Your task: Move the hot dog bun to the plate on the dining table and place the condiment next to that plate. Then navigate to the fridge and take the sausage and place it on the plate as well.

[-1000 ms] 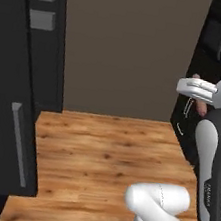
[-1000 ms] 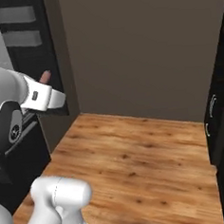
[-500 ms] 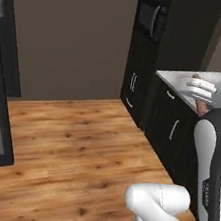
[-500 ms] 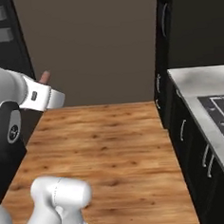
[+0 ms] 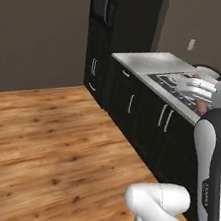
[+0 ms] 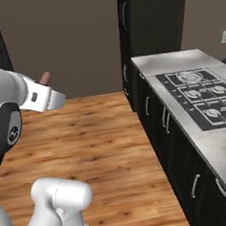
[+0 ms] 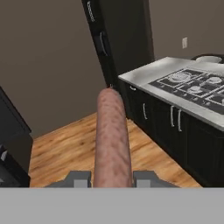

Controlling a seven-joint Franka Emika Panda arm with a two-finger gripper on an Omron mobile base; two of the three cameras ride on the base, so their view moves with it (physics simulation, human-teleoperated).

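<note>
Sausage in my tool, carried above the wood floor.
My tool (image 7: pixel 112 178) is clamped on the slim reddish-pink sausage (image 7: pixel 112 135); its long axis runs straight out from my fingertips, pointing toward the far black cabinets (image 7: pixel 105 39).

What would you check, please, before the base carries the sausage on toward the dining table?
1. Sausage held between the fingers of the gripper: ok, jaws shut on it.
2. Sausage seated straight, pointing out along the gripper: ok.
3. Wood floor ahead free of obstacles: ok.
4. Arm clear of the counter with the cooktop: ok, the hand is beside it, not touching.
5. Dining table and plate located: cannot tell.
6. Bun already on the plate: cannot tell.
</note>
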